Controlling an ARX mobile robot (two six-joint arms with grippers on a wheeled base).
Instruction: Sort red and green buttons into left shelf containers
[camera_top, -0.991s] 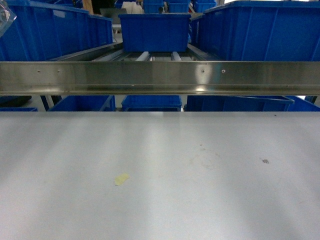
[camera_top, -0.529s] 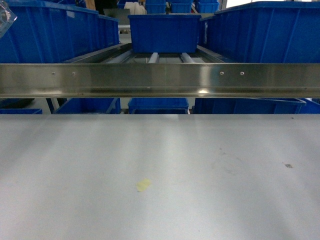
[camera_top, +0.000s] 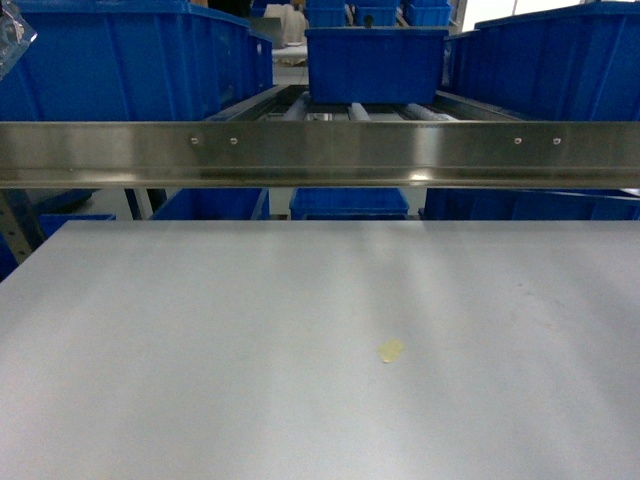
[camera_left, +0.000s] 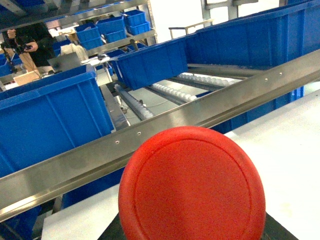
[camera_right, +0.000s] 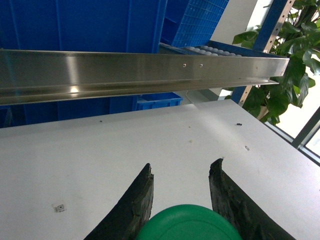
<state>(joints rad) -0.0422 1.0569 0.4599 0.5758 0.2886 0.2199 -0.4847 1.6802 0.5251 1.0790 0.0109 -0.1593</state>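
The head view shows a pale grey tabletop (camera_top: 200, 350) with a small yellowish tape scrap (camera_top: 391, 350) lying right of centre; neither arm appears in this view. Behind the table's far edge runs the shiny steel angle bar (camera_top: 320, 152) of the rack, with white rollers (camera_top: 358, 111) behind it. Large bright-blue plastic bins stand on the rack: one at the left (camera_top: 130, 60), one at the centre rear (camera_top: 375, 62) and one at the right (camera_top: 560, 65); further blue bins sit on the level below. In the left wrist view, a round red mushroom cap of a push-button (camera_left: 192, 187) fills the lower frame directly before the camera; the left gripper's fingers are hidden behind it, so it cannot be told whether they are spread or closed. In the right wrist view, the right gripper (camera_right: 181, 187) has two black fingers (camera_right: 135, 205) set apart, with a round green button cap (camera_right: 192, 224) lying between them at the bottom edge; whether they touch it cannot be told. A green leafy plant (camera_right: 295, 65) stands at the right.
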